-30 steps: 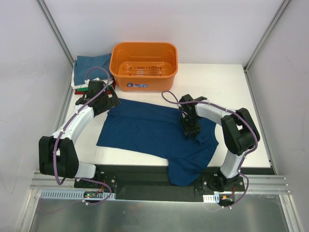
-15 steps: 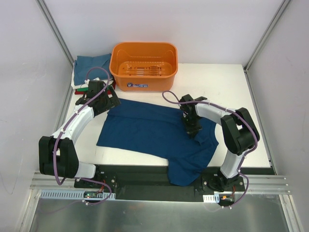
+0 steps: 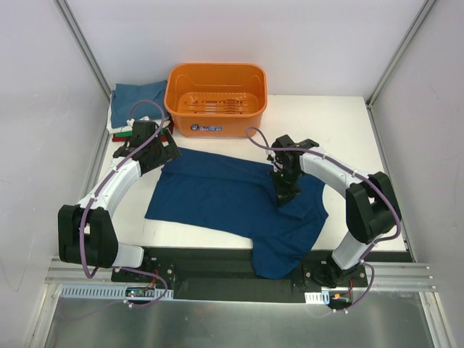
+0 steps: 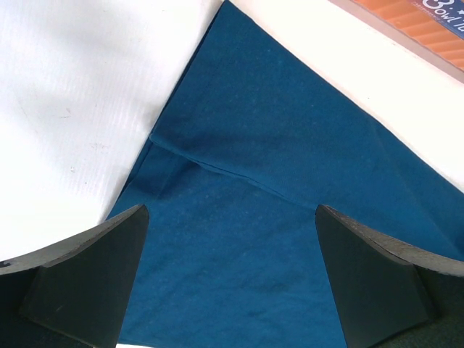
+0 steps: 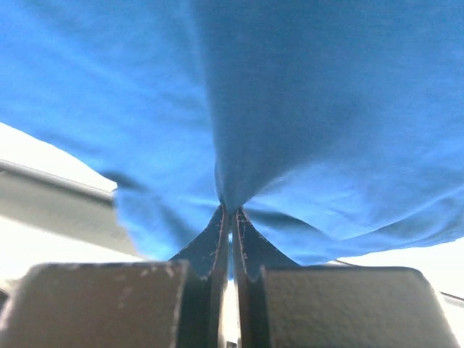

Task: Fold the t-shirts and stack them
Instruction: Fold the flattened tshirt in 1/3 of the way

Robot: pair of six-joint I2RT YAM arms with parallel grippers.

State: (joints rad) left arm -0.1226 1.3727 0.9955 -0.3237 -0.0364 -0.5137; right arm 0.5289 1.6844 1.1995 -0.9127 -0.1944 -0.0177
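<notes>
A dark navy-blue t-shirt (image 3: 217,192) lies spread on the white table, its lower right part hanging over the near edge. My left gripper (image 3: 163,154) is open above the shirt's far left corner (image 4: 239,188), fingers wide apart with nothing between them. My right gripper (image 3: 284,194) is shut on a pinch of the shirt's cloth (image 5: 229,201) near its right side and lifts it a little. A folded teal-blue tee (image 3: 134,100) lies at the far left on a stack showing green and red edges (image 3: 127,135).
An orange plastic basket (image 3: 216,98) stands at the back centre, just beyond the shirt's far edge. The stack of folded tees sits left of it beside the left wall post. Bare white table (image 3: 341,138) lies to the right of the shirt.
My right gripper has shifted slightly toward the back with the pinched cloth, and its arm has swung outward to the right. The left arm has not moved.
</notes>
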